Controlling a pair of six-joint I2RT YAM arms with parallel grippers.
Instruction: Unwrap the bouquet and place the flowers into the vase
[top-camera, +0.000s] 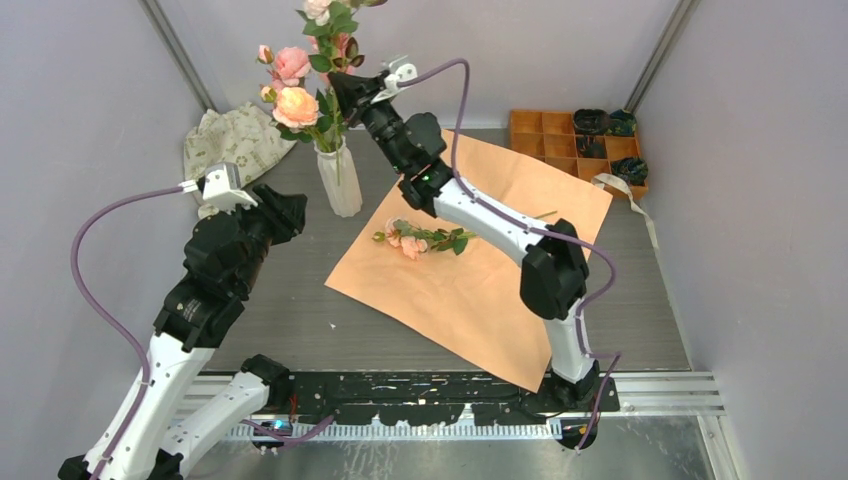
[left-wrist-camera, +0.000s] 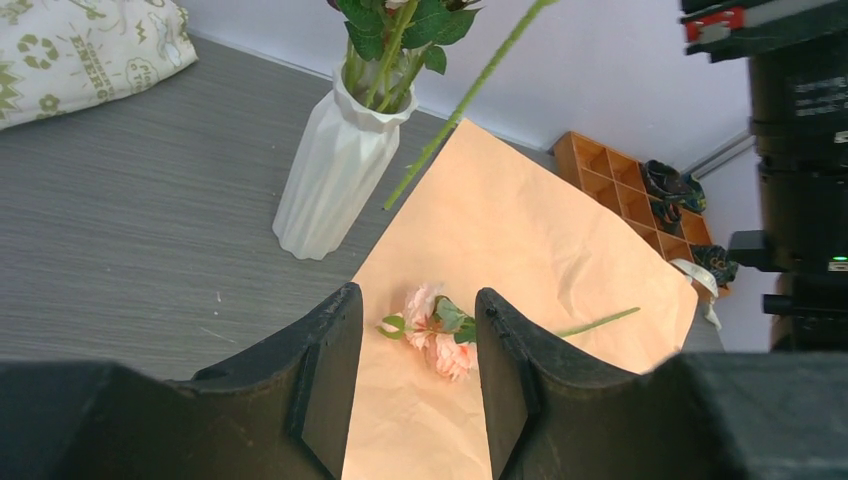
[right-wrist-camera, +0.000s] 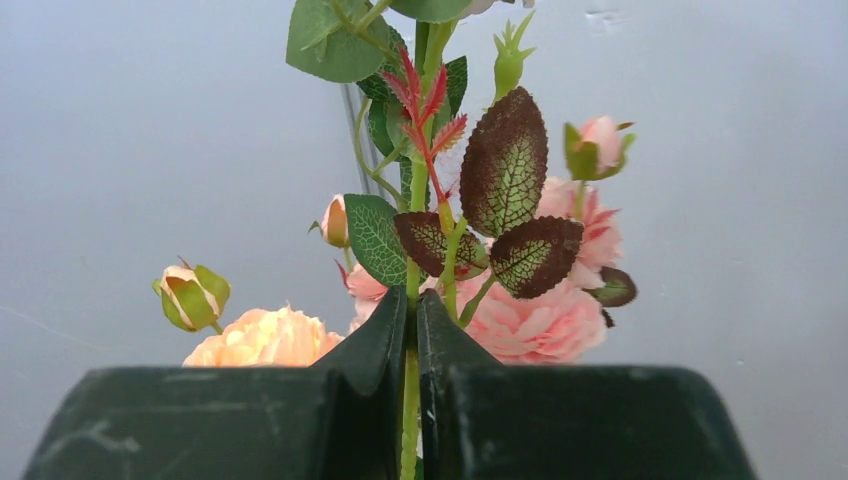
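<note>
Cloth bag (left-wrist-camera: 80, 45): green recycling-arrow signs printed on it. Green lettering beside them is too blurred to read. Nothing else legible.

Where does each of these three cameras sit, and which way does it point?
Top external: fixed above and behind the bases, looking down on the table; left arm and right arm show.
Left wrist: on the left arm, facing across the table past its open left gripper at loose flower and vase.
Right wrist: on the raised right arm, facing the wall; right gripper shut on a green stem.
Shared: top and left wrist both show vase, loose flower, orange paper.
</note>
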